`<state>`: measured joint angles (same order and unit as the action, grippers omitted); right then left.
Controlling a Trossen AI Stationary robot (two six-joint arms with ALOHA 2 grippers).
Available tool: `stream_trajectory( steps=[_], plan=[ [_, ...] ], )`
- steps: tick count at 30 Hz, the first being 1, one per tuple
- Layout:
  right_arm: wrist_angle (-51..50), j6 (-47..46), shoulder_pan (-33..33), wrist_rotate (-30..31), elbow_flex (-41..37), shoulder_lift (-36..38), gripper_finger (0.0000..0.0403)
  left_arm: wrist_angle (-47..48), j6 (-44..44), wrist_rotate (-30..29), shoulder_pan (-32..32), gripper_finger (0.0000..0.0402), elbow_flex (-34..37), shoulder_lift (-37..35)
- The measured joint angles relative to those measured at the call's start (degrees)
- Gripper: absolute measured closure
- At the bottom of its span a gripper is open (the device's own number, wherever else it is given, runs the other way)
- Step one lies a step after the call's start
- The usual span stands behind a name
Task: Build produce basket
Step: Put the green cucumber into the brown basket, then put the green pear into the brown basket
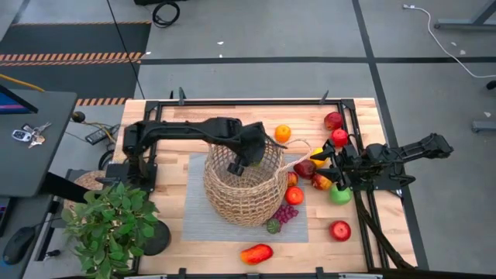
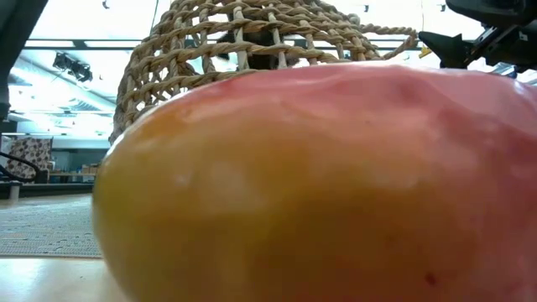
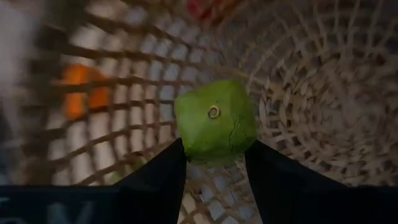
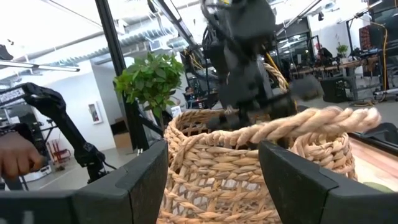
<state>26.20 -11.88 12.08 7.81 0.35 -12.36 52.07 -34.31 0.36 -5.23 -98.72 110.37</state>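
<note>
While the right gripper (image 4: 211, 180) is part open near the stiff wicker basket's (image 1: 244, 184) rope handle (image 4: 311, 127) mid-frame, the left gripper (image 3: 214, 155) clamps a light, hard green fruit (image 3: 216, 120) by its sides.

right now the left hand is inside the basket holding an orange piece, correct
Not quite: the left hand is inside the basket, but the piece between its fingers is green, not orange. The left wrist view shows it; an orange fruit lies outside the weave.
</note>
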Motion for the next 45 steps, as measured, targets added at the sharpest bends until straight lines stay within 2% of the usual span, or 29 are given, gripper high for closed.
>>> stream_trajectory(
  steps=[5,11,16,20,24,27,33,37,43,45],
  plan=[
    [0.0,0.0,0.0,0.0,0.0,0.0,0.0148,0.4,-3.7,-0.1,0.6,0.0239,0.0,3.7],
    [0.0,0.0,0.0,0.0,0.0,0.0,0.0148,0.9,-3.9,-0.8,1.0,0.023,0.0,5.1],
    [-0.1,0.0,0.0,0.0,0.0,0.0,0.0148,-0.1,-2.3,-1.3,2.0,0.016,0.0,5.0],
    [-0.1,0.0,0.0,0.0,0.0,0.0,0.0148,-0.7,1.4,-6.3,2.9,0.009,0.0,4.7],
    [-0.1,0.0,0.0,0.0,0.0,0.0,0.0148,2.2,7.0,-10.5,3.9,0.0058,-0.5,3.1],
    [-0.1,0.0,0.0,0.0,0.0,0.0,0.0148,5.1,12.5,-10.6,4.0,0.0063,-2.9,1.6],
    [-0.1,0.0,0.0,0.0,0.0,0.0,0.0148,6.8,15.7,-10.5,0.4,0.0108,-8.0,-2.9],
    [0.3,0.0,0.0,0.0,0.0,-0.1,0.0148,3.0,17.8,-9.6,-6.6,0.0136,-8.0,-4.4],
    [0.2,0.0,0.0,0.0,0.0,0.0,0.0148,-5.4,32.8,-6.4,-19.3,0.017,-7.0,-3.5],
    [0.2,0.0,0.0,0.0,0.0,0.0,0.0148,-4.2,35.4,-6.4,-22.6,0.018,-5.8,-2.0]
  ],
)
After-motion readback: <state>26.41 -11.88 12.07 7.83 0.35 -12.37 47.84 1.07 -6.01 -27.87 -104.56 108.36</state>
